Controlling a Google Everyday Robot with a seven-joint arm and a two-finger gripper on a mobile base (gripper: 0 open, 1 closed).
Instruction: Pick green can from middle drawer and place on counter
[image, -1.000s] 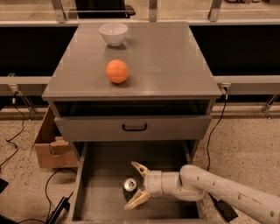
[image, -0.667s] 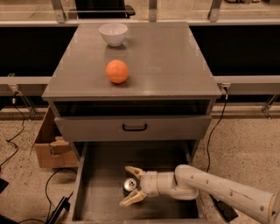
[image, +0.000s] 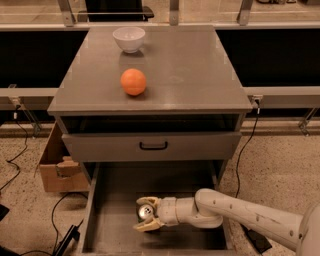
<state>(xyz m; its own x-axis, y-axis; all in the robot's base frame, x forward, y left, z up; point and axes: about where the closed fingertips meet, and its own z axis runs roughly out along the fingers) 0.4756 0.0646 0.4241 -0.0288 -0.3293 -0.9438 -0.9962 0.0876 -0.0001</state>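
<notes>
The green can (image: 144, 210), of which I mostly see the shiny silver top, stands on the floor of the open middle drawer (image: 120, 187), left of centre. My gripper (image: 147, 214) reaches in from the right, low in the drawer. Its two pale fingers (image: 145, 226) sit on either side of the can and are closing on it. The can rests on the drawer floor. The counter (image: 185, 70) is the grey top of the cabinet above.
An orange ball (image: 133, 82) and a white bowl (image: 129, 39) sit on the counter's left half. A shut drawer front with a black handle (image: 153, 146) overhangs the open drawer. A cardboard box (image: 57, 167) and cables lie on the floor at the left.
My gripper has slid left up to the can. Its fingers, wide apart before, have narrowed around the can.
</notes>
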